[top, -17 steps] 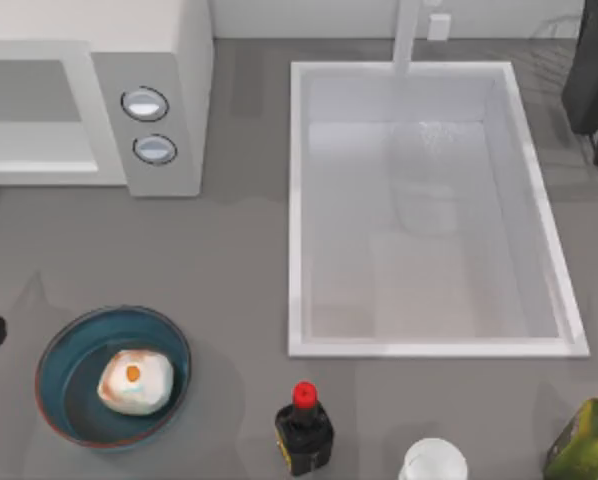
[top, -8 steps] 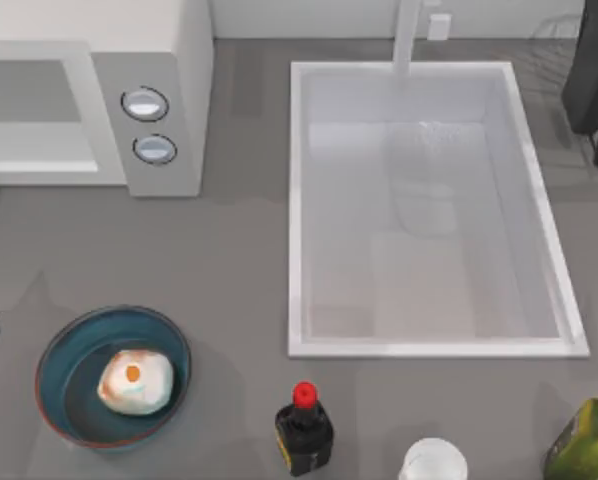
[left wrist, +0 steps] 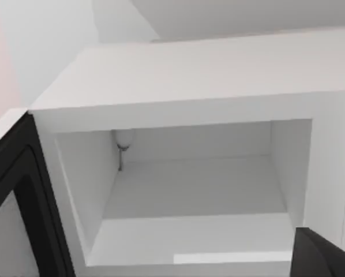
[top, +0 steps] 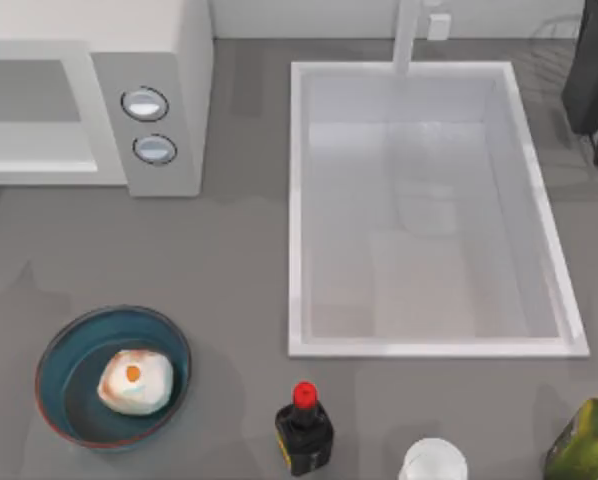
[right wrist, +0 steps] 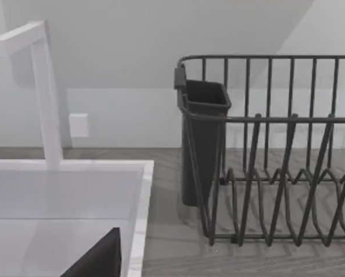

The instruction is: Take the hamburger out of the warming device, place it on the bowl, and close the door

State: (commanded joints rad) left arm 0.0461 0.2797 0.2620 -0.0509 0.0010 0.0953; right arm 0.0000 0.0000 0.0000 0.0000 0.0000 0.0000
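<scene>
At bench front-left corner, hamburger [top: 135, 381] sits inside the bowl [top: 74, 350], resting on the blue floor, a bit right of centre. Placement step looks done.

Change: a second ago a dark bit of the left gripper poked in at the top view's left edge, level with the bowl's top rim; half a second ago it was smaller; now that spot is bare bench. So the left arm has pulled off the bowl and swung toward the warming device [top: 159, 60] at the bench's back-left corner.

Left wrist view backs this: it looks straight into the cavity, which is empty, white walls and floor. The door [left wrist: 11, 202] hangs open at the cavity's side, dark frame, clearly swung out. Left gripper [left wrist: 325, 257] is just a dark tip at the picture's corner, near the device's front; can't tell if it's spread or pressed together. It holds nothing that I can see.

Right gripper [right wrist: 97, 259] is parked over the sink [top: 294, 200], facing the dish rack [right wrist: 276, 144] at the back-right corner; spread or closed, can't tell.

Judgement: only door closing is left. Left arm seems to be lining up for it, and needs to get behind the door panel and push.
</scene>
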